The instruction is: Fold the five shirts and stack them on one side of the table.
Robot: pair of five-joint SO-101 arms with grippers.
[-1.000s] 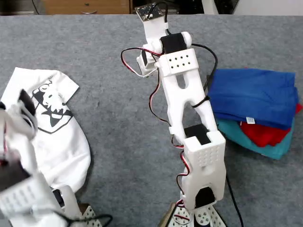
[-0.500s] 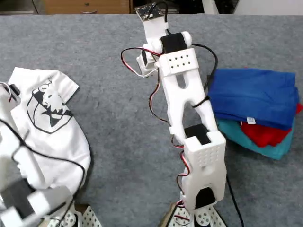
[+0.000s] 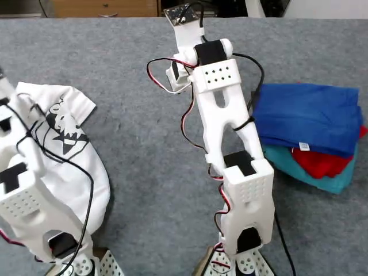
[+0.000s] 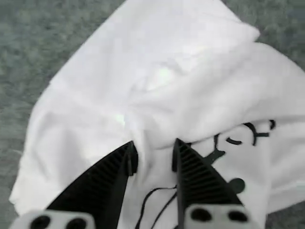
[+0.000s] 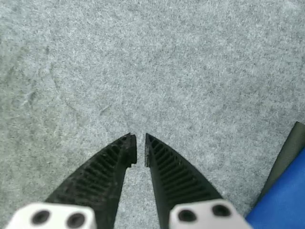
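A white shirt (image 3: 80, 167) with a black print lies crumpled at the table's left side. My left arm (image 3: 23, 190) stands over its left part. In the left wrist view my left gripper (image 4: 152, 150) is open just above the white shirt (image 4: 167, 71), with a raised fold of cloth between its fingertips. A stack lies at the right: a blue shirt (image 3: 307, 118) on top, a red one (image 3: 319, 161) and a teal one (image 3: 282, 158) under it. My right arm (image 3: 215, 103) stretches towards the table's far edge. My right gripper (image 5: 140, 148) is shut over bare grey cloth, holding nothing.
The grey table cover (image 3: 144, 149) shows bare between the white shirt and the stack. A corner of the blue shirt (image 5: 286, 200) lies close beside the right gripper. A wooden cabinet (image 3: 106, 8) stands behind the far edge.
My left arm has come down from the near left corner and now stretches out over the white shirt's left part. The right arm and the stack have not moved.
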